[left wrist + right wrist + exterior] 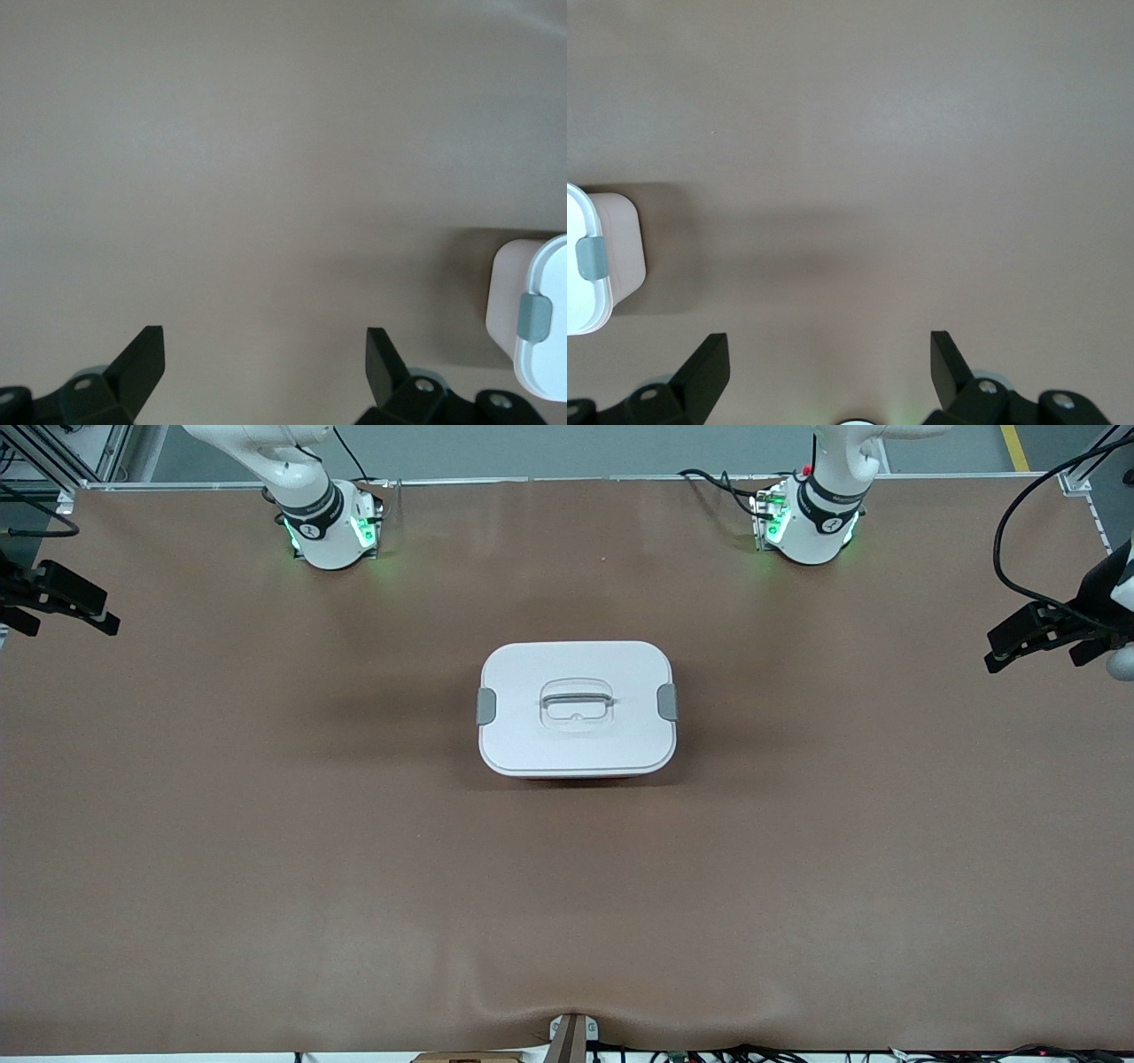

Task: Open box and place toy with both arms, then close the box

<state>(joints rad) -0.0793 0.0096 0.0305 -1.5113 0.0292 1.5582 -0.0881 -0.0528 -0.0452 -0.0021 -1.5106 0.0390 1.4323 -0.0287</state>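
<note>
Closed box (pixel 576 708) shows pink walls only at wrist views; both claws (pixel 266 363) (pixel 830 367) gape wide

Even overhead light — soft shadows around the box (pixel 577 708) — wrist views slightly hazy.

White-lidded pink box (pixel 577 708) upright at table centre; grey clips fastened.

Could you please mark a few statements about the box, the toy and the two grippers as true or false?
1. The white lid sits on the box. True.
2. The pink toy lies on the table beside the box. False: no toy is visible.
3. The left gripper is shut on a grey clip. False: it is open, over bare table.
4. The right gripper is open. True.
</note>
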